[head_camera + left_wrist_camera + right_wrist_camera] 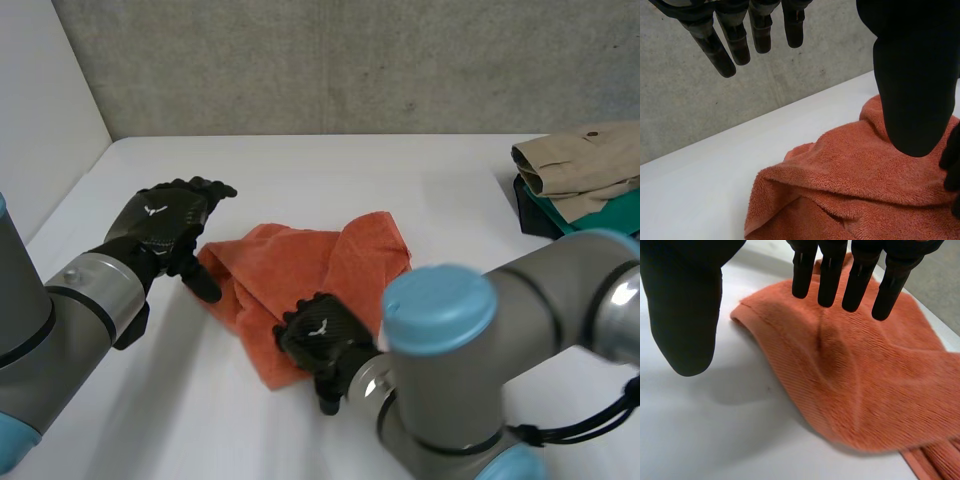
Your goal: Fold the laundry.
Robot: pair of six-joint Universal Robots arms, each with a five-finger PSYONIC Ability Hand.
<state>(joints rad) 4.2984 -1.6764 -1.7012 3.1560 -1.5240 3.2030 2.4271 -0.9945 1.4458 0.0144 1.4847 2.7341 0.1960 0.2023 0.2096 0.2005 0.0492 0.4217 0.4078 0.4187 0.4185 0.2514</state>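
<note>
Towel (300,280) first: it is orange and lies bunched near the middle of the white tabletop (300,160), with 1 flap thrown over the rest. It is not flat yet, let alone folded. As far as the bunching lets me judge, its long axis runs from about 7 o'clock, close to me, out toward 1 o'clock.

My left hand (160,225) hangs at the towel's 9 o'clock side. Its fingers (715,47) are straight and a little spread, and they hold nothing. The thumb points down just beside the towel's nearest corner, and I see no grip on the cloth.

My right hand (318,345) sits over the towel's 6 o'clock edge. Its fingers (858,280) are straight, side by side, and reach out above the terry. The thumb stands apart over bare tabletop. I cannot tell whether the fingertips touch the cloth; nothing is pinched.

So each hand has an edge within reach. The right hand is the nearer, with the cloth directly under its fingers, while the left has its corner toward 3 o'clock from its thumb. I judge the next job is to spread the towel along that 7-to-1 line before any fold.

A pile of clothes (585,165) waits at 2 o'clock, well apart from both hands.
</note>
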